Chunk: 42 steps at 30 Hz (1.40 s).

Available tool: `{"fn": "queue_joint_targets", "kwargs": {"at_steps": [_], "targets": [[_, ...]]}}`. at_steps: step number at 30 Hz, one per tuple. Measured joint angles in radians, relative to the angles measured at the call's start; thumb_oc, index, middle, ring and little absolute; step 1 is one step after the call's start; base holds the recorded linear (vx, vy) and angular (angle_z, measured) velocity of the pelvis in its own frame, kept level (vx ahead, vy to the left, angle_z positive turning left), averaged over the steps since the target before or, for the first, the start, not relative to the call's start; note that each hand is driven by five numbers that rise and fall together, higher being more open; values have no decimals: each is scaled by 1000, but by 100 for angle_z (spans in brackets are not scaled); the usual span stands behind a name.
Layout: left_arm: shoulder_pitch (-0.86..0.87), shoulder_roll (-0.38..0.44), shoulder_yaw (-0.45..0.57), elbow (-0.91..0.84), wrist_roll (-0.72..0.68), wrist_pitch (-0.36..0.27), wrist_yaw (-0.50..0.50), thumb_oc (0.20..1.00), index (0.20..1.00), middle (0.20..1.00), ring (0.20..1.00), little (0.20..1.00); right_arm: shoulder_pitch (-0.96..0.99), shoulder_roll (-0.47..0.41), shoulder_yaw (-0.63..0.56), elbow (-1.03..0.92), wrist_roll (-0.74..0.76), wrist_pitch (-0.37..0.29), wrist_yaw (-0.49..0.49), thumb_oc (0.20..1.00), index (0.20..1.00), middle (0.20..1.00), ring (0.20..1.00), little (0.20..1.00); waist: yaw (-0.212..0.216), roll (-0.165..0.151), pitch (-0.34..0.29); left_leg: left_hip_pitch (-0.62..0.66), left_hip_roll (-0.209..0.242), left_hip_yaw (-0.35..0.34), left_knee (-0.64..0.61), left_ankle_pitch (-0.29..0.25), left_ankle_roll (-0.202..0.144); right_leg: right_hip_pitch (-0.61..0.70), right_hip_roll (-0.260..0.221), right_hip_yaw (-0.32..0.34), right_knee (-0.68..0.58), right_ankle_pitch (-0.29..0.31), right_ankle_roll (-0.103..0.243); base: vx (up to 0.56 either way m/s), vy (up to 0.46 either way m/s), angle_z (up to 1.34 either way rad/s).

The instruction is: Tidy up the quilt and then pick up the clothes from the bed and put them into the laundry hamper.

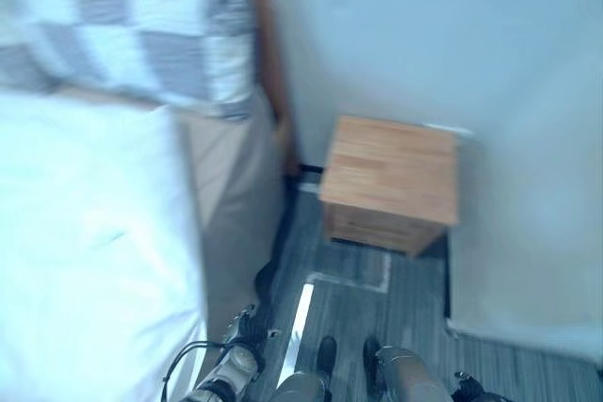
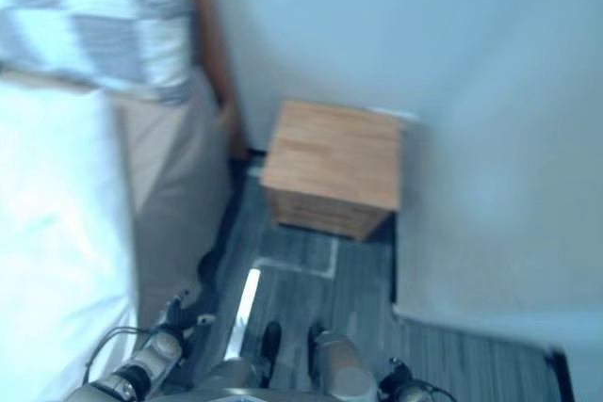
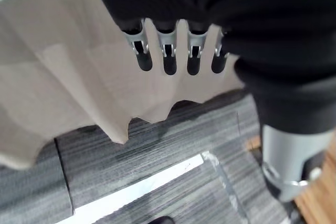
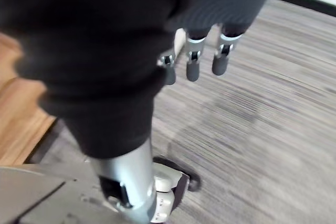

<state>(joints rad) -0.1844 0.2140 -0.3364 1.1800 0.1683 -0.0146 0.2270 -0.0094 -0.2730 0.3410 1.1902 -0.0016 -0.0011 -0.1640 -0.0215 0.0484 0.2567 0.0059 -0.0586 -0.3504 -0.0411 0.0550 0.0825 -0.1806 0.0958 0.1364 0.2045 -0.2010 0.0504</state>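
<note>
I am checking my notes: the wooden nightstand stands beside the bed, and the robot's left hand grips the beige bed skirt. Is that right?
Not quite. In the left wrist view the left robot hand hangs open near the beige bed skirt, gripping nothing. The wooden nightstand does stand beside the bed.

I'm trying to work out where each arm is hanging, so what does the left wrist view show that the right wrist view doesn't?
Left wrist view: the left hand, fingers straight and holding nothing, hangs beside the beige bed skirt, whose scalloped hem ends just above the floor. Right wrist view: the right hand, also holding nothing, hangs over open floor, with a piece of wooden furniture beside it. Both show the grey striped floor beneath relaxed fingers.
</note>
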Motion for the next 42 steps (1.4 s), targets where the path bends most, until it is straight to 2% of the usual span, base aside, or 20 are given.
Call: {"fn": "queue_joint_targets", "kwargs": {"at_steps": [1,2,4,7,9,10,11,12,14,15,16,19,20,22,23,24,28,32,36,42], "targets": [[-8,11,-1,8,-1,3,0,1000,1000,1000,1000,1000,1,-4,0,-14,0,-5,-2,1000,1000,1000,1000,1000,-12,-29,-5,-1,-24,-55,7,-19,-19,28,-10,128,-119,33,-4,116,-147,305],[24,47,8,8,-6,-1,3,1000,1000,1000,1000,1000,-28,0,-18,16,-1,4,1,1000,1000,1000,1000,1000,29,-95,-2,25,-27,-21,20,-78,-60,39,-36,89,-126,263,-61,151,-317,238],[114,82,46,29,-10,13,-1,1000,1000,1000,1000,1000,-94,-5,-14,3,-1,-9,-8,1000,1000,1000,1000,1000,60,-124,-13,23,26,88,55,-113,-119,98,-32,30,-192,274,-102,86,-235,126],[164,89,71,57,-38,13,-7,1000,1000,1000,1000,1000,-127,-25,-17,-14,-24,-5,-6,1000,1000,1000,1000,1000,82,-145,-21,-1,43,106,79,-133,-152,152,-54,-78,-285,285,-108,18,-5,122],[149,76,68,80,-41,15,-8,1000,1000,1000,1000,1000,-116,-43,-10,-42,-38,-12,-6,1000,1000,1000,1000,1000,27,-158,-15,-72,48,214,143,-141,-174,182,-89,-182,-280,278,-110,-133,85,211],[149,78,70,80,-39,12,-9,1000,1000,1000,1000,1000,-116,-42,-14,-66,-38,-2,-8,1000,1000,1000,1000,1000,22,-165,-13,-83,84,366,145,-146,-181,189,-99,-222,-277,277,-101,-86,61,226],[152,81,88,74,-37,16,-6,1000,1000,1000,1000,1000,-97,-48,-27,-140,-38,-7,-11,1000,1000,1000,1000,1000,-6,-166,-16,-103,175,638,173,-142,-181,200,-90,-281,-282,277,-102,-77,39,142],[165,89,100,75,-35,19,-3,1000,1000,1000,1000,1000,-102,-52,-30,-195,-38,-8,-15,1000,1000,1000,1000,1000,-5,-165,-19,-108,210,694,181,-144,-185,205,-90,-301,-282,261,-77,-69,40,128],[168,96,135,61,-23,25,-1,1000,1000,1000,1000,1000,-60,-85,-71,-349,-39,-3,-19,1000,1000,1000,1000,1000,-33,-149,-16,-126,266,812,215,-138,-175,188,-103,-392,-223,150,91,74,89,113],[199,99,181,34,10,24,-6,1000,1000,1000,1000,1000,-9,-142,-161,-514,-41,-3,-31,1000,1000,1000,1000,1000,-58,-105,-30,-122,283,810,233,-136,-197,191,-87,-462,-180,131,64,198,181,136],[239,119,187,2,14,25,-6,1000,1000,1000,1000,1000,7,-192,-224,-579,-42,-3,-39,1000,1000,1000,1000,1000,-59,-118,-56,-81,241,814,234,-141,-199,226,-90,-466,-218,134,38,90,97,107],[256,120,207,32,47,34,-8,1000,1000,1000,1000,1000,-12,-334,-320,-632,-41,-27,-83,1000,1000,1000,1000,1000,-58,-41,-79,-29,178,801,121,-139,-119,172,-82,-520,-99,144,33,95,161,65],[243,123,208,45,48,37,-9,1000,1000,1000,1000,1000,-15,-398,-331,-685,-43,-3,-84,1000,1000,1000,1000,1000,-59,-1,-67,12,178,775,45,-97,-68,74,-102,-512,162,99,-13,12,52,70],[239,149,198,39,48,38,-9,1000,1000,1000,1000,1000,-17,-425,-332,-747,-61,-14,-99,1000,1000,1000,1000,1000,-81,-35,-48,24,164,710,48,-101,-70,-64,-182,-457,471,60,6,35,-14,97],[247,173,195,32,48,38,-9,1000,1000,1000,1000,1000,-19,-428,-331,-764,-78,-19,-117,1000,1000,1000,1000,1000,-88,-78,-48,22,132,694,47,-99,-63,-107,-221,-375,476,38,35,112,-117,93],[255,185,197,14,46,38,-9,1000,1000,1000,1000,1000,-33,-427,-334,-791,-83,-21,-127,1000,1000,1000,1000,1000,-59,-121,-45,17,107,654,39,-95,-75,-134,-228,-247,368,40,38,188,-189,81],[204,178,195,7,46,25,-28,1000,1000,1000,1000,1000,-35,-444,-343,-863,-118,-26,-154,1000,1000,1000,1000,1000,-62,-127,-40,-2,88,523,15,-54,-95,-36,-240,-82,-90,101,86,113,-194,106],[206,175,159,-12,47,16,-28,1000,1000,1000,1000,1000,-188,-488,-293,-873,-157,-34,-160,1000,1000,1000,1000,1000,-28,-104,-28,-1,83,494,4,-58,-115,62,-259,-122,-272,351,88,56,-148,40],[222,132,132,-47,47,15,-23,1000,1000,1000,1000,1000,-367,-568,-174,-873,-189,-19,-160,1000,1000,1000,1000,1000,-20,-50,4,-17,124,477,-8,-48,-137,63,-220,-156,-293,373,73,-92,-141,8],[52,127,-28,-98,52,-4,7,1000,1000,1000,1000,1000,-897,-592,197,-755,-237,-12,-164,1000,1000,1000,1000,1000,-13,-54,124,-152,154,473,26,-24,-167,-58,-193,-181,-287,414,30,-150,-73,7]]}}
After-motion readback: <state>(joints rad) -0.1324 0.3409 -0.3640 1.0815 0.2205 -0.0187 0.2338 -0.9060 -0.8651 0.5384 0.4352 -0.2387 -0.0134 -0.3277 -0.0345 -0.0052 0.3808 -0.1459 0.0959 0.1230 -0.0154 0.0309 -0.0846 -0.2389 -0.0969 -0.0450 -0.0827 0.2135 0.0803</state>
